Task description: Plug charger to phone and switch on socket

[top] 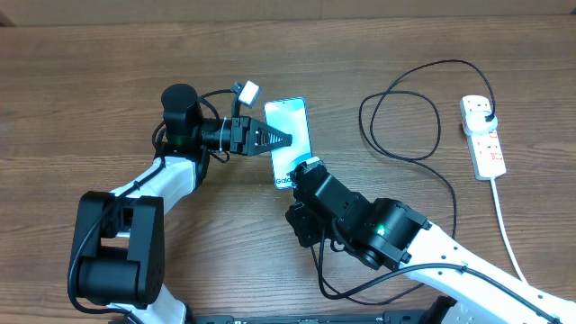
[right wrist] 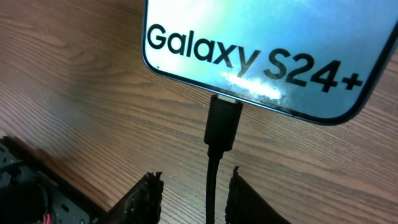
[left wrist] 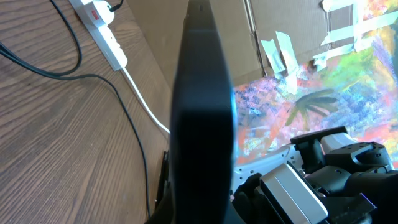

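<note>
The phone (top: 292, 126) is held up above mid-table with its light-blue screen lit; in the right wrist view the phone (right wrist: 267, 43) reads "Galaxy S24+". The charger's connector tip (right wrist: 223, 121) sits in the phone's bottom edge. Its thin black cable (top: 423, 67) loops off right to a black plug (top: 487, 115) in the white socket (top: 486, 148). My right gripper (right wrist: 194, 175) is open, its fingers (right wrist: 146, 196) standing either side of the cable without touching it. My left gripper (top: 283, 140) is shut on the phone's long side; the phone (left wrist: 202, 124) shows edge-on in the left wrist view.
The socket's thick white cord (top: 506, 229) runs toward the table's front right. The right arm (top: 378, 229) lies just below the phone. The left arm's base (top: 117, 256) is at front left. A cardboard wall (left wrist: 205, 37) stands behind the table.
</note>
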`<state>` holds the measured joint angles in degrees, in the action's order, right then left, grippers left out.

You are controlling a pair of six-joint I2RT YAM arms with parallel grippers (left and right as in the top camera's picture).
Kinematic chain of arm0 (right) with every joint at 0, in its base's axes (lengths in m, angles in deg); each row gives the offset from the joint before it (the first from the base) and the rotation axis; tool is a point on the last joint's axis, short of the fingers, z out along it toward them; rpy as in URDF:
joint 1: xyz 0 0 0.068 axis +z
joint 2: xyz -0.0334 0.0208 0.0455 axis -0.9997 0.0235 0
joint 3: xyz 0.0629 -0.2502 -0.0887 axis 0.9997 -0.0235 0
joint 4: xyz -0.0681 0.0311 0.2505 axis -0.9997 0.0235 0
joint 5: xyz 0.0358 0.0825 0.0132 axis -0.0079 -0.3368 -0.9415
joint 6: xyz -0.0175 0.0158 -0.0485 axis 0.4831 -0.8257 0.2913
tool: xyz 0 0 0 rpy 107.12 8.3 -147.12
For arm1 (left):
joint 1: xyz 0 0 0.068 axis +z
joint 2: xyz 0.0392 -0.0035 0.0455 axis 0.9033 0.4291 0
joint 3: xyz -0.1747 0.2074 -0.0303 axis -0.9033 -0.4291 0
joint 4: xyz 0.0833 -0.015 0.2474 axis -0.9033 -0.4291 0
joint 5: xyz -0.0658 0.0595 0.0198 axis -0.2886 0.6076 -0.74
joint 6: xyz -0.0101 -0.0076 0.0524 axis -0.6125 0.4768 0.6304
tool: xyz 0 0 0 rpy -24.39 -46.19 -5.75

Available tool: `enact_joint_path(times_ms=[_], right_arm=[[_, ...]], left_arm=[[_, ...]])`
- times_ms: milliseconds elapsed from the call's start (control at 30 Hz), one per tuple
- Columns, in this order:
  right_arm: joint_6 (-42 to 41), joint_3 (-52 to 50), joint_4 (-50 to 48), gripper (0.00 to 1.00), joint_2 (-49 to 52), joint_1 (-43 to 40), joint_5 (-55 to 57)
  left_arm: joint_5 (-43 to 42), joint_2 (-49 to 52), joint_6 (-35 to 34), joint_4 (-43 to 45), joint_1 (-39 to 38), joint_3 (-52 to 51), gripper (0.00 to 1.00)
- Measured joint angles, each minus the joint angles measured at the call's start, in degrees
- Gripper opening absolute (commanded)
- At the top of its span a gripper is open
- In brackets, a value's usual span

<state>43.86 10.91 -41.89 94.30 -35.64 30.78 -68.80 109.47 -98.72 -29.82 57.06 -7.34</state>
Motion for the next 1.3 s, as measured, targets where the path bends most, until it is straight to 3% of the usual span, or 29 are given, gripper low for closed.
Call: enact_joint_path(times_ms=[433, 600, 1100, 1300], right_arm=[[-1.2, 0.0, -1.51, 0.17, 3.08, 0.0, 3.63], [-1.22, 0.0, -4.13, 0.04, 3.08, 0.0, 5.66], [2.27, 0.15, -7.23, 0.05, 3.61, 0.28, 9.97], [5.25, 3.67, -6.8, 0.32, 4.11, 0.11, 10.86]], left_arm=[[0.0, 0.0, -0.02, 0.0, 0.0, 0.0, 0.04], [0.0, 0.02, -0.02, 0.0, 0.0, 0.0, 0.04], [1.42, 0.0, -0.11, -0.98, 1.14, 0.98, 0.04], [1.31, 0.0, -0.79, -2.03, 1.31, 1.53, 0.04]])
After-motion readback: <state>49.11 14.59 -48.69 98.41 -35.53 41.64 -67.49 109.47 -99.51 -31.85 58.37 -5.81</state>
